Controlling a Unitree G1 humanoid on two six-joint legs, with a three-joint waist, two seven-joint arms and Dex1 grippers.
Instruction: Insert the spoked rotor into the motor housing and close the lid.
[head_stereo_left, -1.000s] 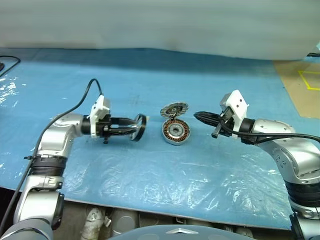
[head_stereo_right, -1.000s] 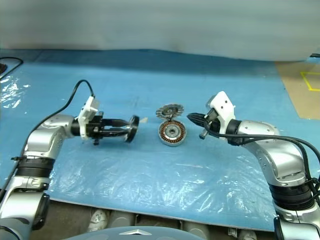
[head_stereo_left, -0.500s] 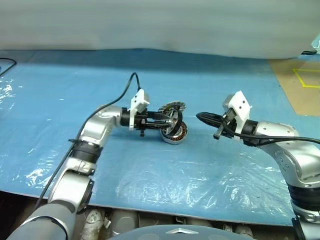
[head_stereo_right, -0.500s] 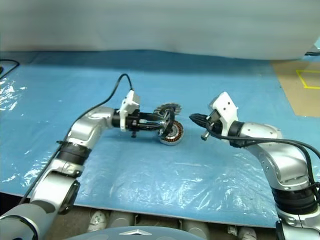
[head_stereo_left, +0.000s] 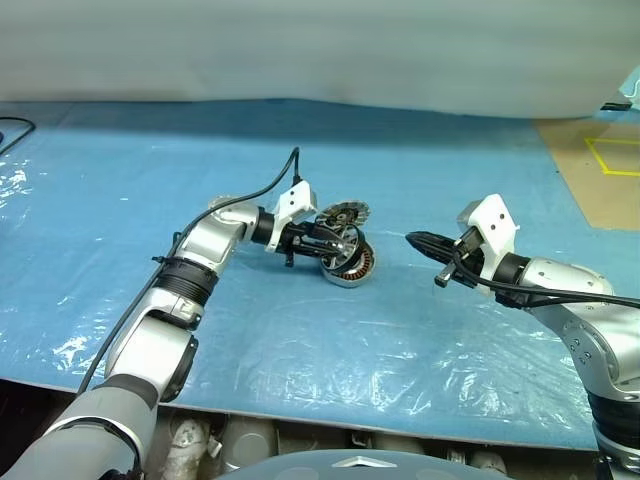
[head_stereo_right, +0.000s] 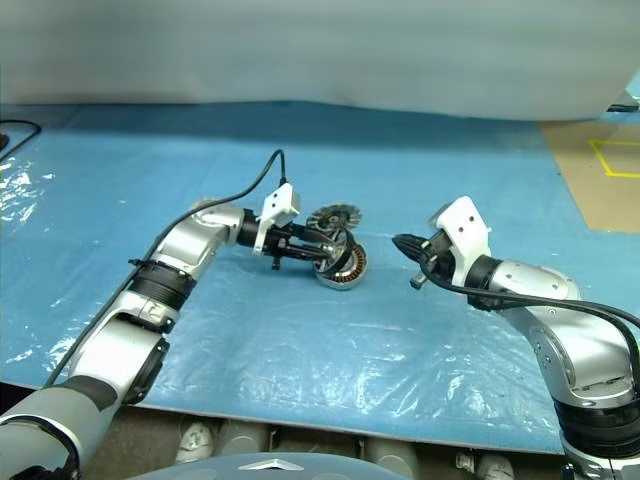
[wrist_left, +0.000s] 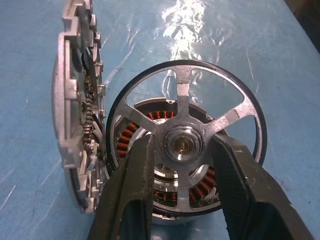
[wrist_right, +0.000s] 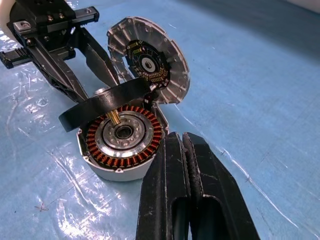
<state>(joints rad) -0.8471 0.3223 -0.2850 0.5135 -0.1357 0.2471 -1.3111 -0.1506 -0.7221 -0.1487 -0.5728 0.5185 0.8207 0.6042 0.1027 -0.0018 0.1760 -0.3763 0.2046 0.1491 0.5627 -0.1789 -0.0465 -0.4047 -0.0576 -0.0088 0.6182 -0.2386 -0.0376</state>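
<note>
Gripping spoked rotor (wrist_left: 185, 145), left hand (wrist_left: 182, 160)

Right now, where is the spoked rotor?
The spoked rotor is gripped in the left pincer, tilted just over the open motor housing, beside its raised lid.

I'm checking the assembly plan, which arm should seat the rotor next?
Left. Its gripper already holds the spoked rotor tilted over the motor housing; the right gripper is shut beside it.

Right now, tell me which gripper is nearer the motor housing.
Left. The left gripper holds the spoked rotor right over the motor housing; the right gripper hangs shut, off to its side.
</note>
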